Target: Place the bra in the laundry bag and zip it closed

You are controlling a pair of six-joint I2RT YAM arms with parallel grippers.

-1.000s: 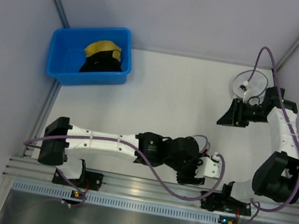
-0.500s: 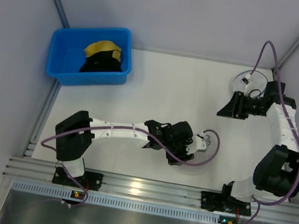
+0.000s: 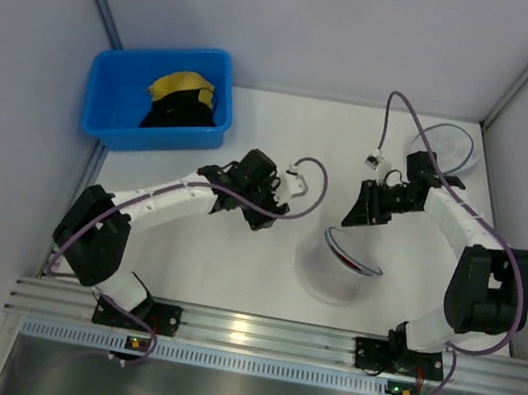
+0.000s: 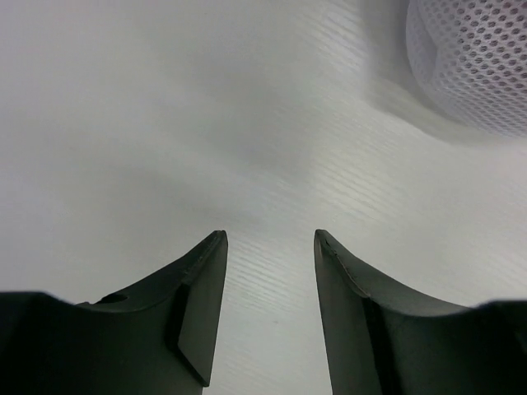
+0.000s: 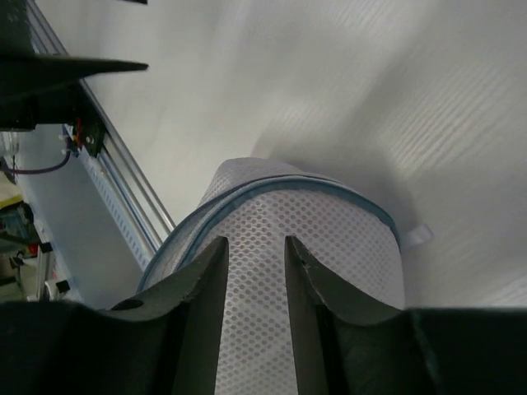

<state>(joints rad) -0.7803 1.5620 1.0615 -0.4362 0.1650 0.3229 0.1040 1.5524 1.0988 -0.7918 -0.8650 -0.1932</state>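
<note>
Left fingers (image 4: 198,304): are standing spread over the bare desk (image 4: 165,123), pinching nothing.
Right fingers (image 5: 317,284): are hanging slightly apart (nothing caught between them), pointing at the white mesh.
Laundry bag (image 3: 326,281): is lying on the desk, just beyond the right fingers.
Bra (image 3: 352,262): is showing red inside the bag, beside its dark zipper rim.
Blue bin (image 3: 112,106): is sitting far left.

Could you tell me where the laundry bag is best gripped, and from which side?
Probably the dark zipper rim, taken from above on its far side, next to the right gripper. That rim is a narrow raised edge a gripper can straddle, while the domed mesh of the laundry bag gives nothing firm to pinch. The bra lies inside, so stay on the edge.
</note>
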